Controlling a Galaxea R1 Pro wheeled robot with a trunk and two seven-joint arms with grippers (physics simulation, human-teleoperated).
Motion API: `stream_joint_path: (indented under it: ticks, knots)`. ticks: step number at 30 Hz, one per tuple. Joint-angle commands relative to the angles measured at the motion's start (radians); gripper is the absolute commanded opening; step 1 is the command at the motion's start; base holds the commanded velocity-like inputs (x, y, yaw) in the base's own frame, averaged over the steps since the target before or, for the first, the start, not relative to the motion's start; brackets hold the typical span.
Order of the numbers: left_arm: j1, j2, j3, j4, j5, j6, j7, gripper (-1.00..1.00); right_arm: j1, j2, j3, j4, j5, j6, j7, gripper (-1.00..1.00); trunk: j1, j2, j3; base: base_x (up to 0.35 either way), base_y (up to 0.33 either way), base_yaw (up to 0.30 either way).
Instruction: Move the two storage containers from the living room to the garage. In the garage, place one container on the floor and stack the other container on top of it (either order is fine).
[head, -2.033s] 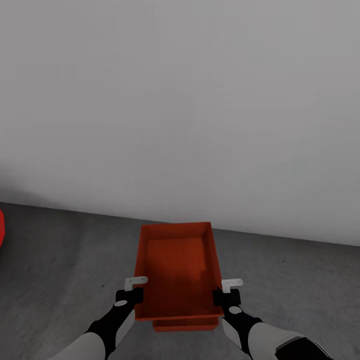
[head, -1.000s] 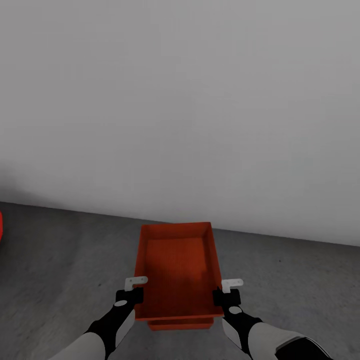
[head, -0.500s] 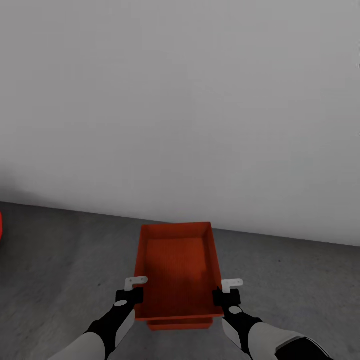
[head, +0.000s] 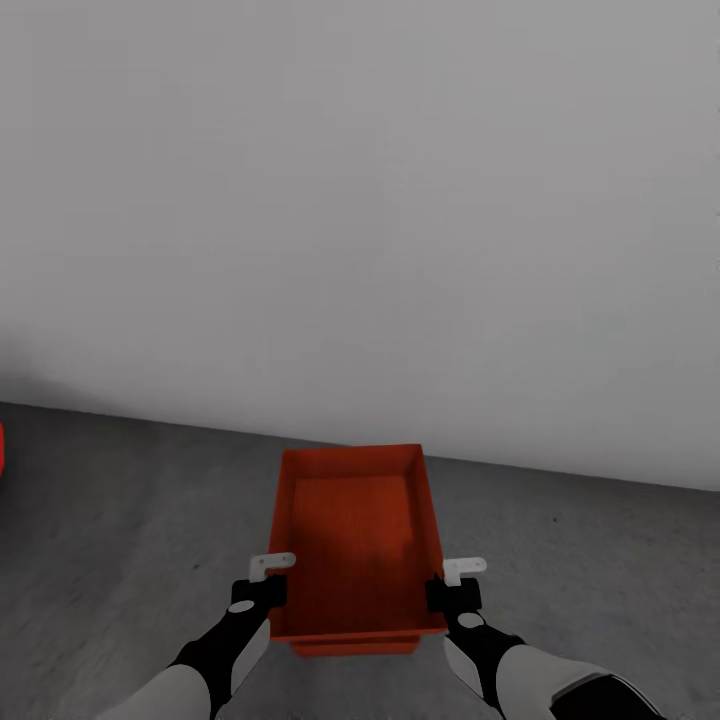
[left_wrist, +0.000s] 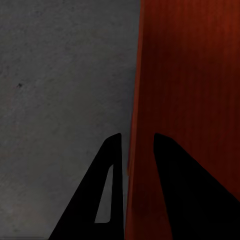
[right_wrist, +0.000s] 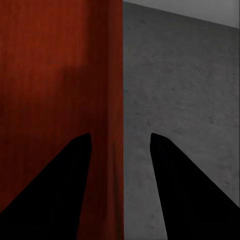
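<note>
Two grippers carry one box (head: 355, 540) low over the garage floor (head: 120, 500); left gripper (left_wrist: 131, 150) and right gripper (right_wrist: 120, 145) each straddle a side wall, jaws clamped on it, keeping it level; a second box's edge (head: 355, 647) peeks beneath, likely the stacking target.

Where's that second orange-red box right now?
In the head view, only a sliver of the lower orange-red box peeks out beneath the near edge of the upper orange-red box, between the left gripper and right gripper.
</note>
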Motion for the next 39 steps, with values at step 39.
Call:
stream_joint_path:
  ticks: [39]
  knots:
    - [0.000, 0.020, -0.004, 0.001, 0.018, -0.001, 0.010, -1.00, -0.001, 0.001, -0.037, -0.003, 0.023, -0.082, 0.008, -1.00, 0.000, -0.001, -0.001, -0.006, 0.027, 0.000]
